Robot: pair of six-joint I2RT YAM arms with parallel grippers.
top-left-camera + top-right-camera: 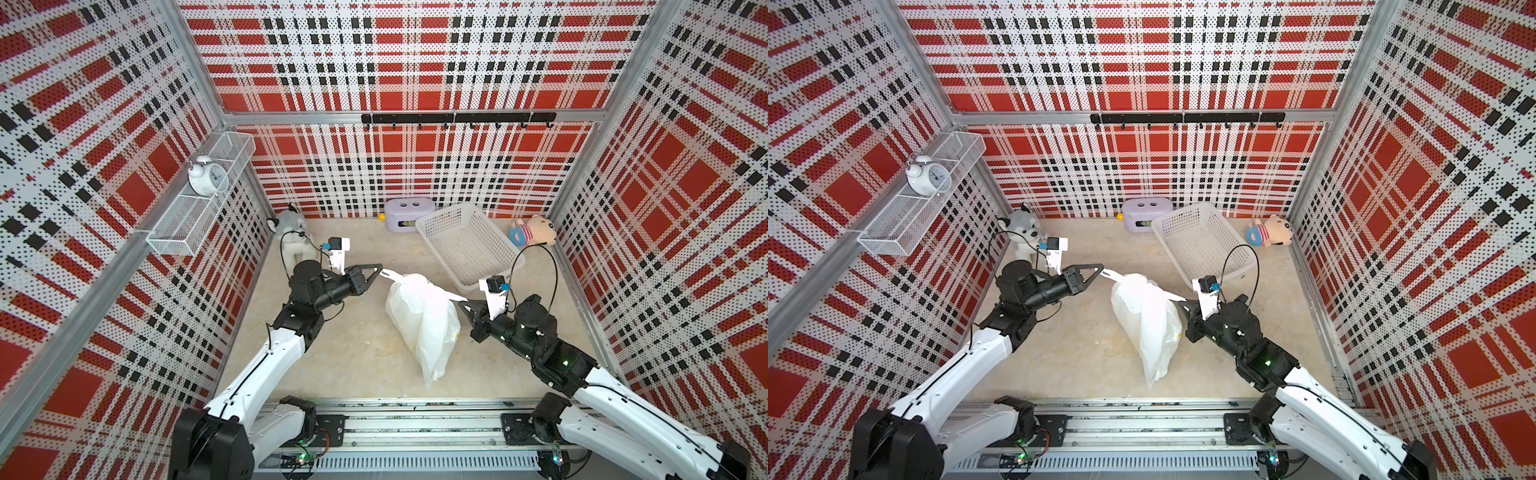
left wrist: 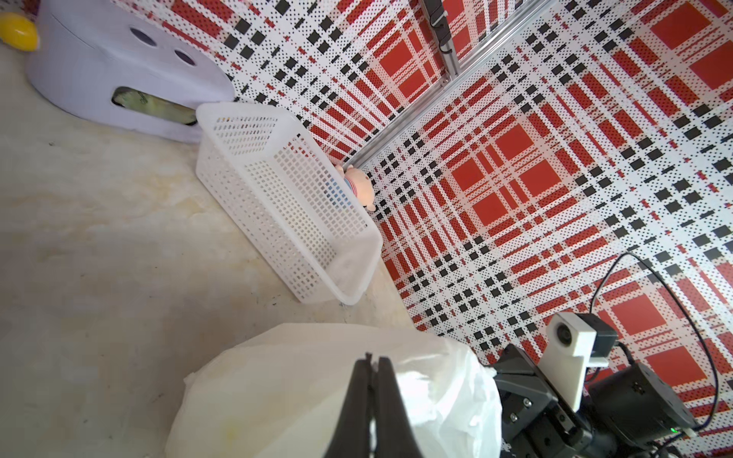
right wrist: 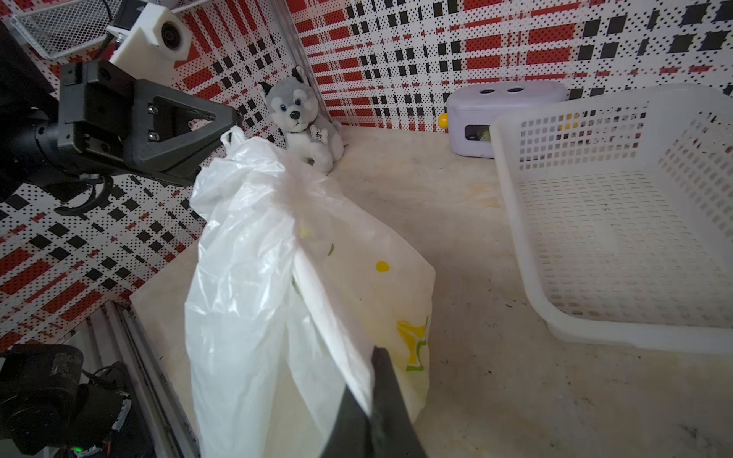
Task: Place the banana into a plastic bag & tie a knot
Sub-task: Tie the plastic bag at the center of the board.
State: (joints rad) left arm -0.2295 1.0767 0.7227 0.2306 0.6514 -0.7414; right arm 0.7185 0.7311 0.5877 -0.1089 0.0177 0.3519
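Left gripper (image 1: pixel 380 267) and right gripper (image 1: pixel 460 303) each clench a handle strip (image 1: pixel 390 273) of the plastic bag (image 1: pixel 419 324), which hangs above mid-table. I judge this opposed hold cinches the knot (image 3: pixel 295 182). The banana is hidden, presumably inside.

Light bright, even, diffuse from above; soft shadows on table (image 1: pixel 353 345). Both top views bow at edges. Left wrist view: plastic bag (image 2: pixel 436 396) overexposed white, left pincer (image 2: pixel 375 359) slightly out of focus.
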